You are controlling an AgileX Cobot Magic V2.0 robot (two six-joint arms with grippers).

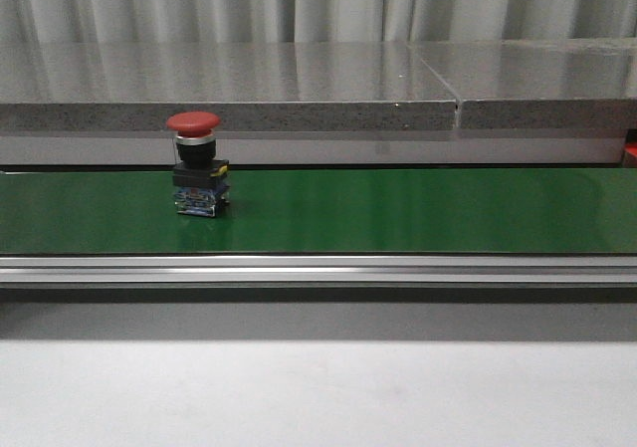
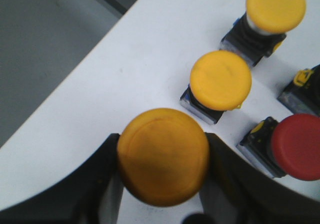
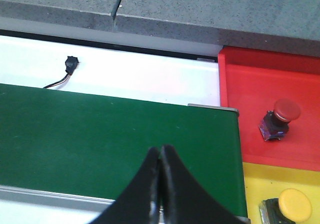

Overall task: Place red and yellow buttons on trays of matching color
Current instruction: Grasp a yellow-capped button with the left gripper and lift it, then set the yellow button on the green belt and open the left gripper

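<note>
- Presently, a red mushroom-head push button [image 1: 196, 173] with a black and metal switch body is seen upright on the green conveyor belt [image 1: 398, 210] in the front view, toward the left part of the belt, with a grey speckled stone ledge [image 1: 299, 84] behind it.
- No arm or gripper is shown in the front view.
- The left gripper [image 2: 162, 164] is recorded with its black fingers [image 2: 100, 179] pressed against both sides of a yellow mushroom-head push button [image 2: 163, 155], which is pinched between them above the white tabletop [image 2: 125, 74].
- Two more yellow-capped push buttons [image 2: 221, 80] [image 2: 275, 7] are listed standing on the white tabletop beyond the held one, apart from each other.
- A red-capped push button [image 2: 299, 145] on a black base is noted beside them, and a further black switch body [image 2: 302, 87] with a yellow tab is cut off at the picture's edge.
- The right gripper [image 3: 161, 156] is shown with its black fingertips pressed together, nothing between them, above the green belt near its end.
- A red plastic tray [image 3: 240, 84] is catalogued just past the belt's end, holding one red-capped button [image 3: 278, 118] upright.
- A yellow plastic tray [image 3: 250, 184] adjoins the red tray, holding one yellow-capped button [image 3: 287, 208] near the picture's edge.
- A small black connector with a thin wire [image 3: 70, 67] is noted on the white surface beside the belt.
</note>
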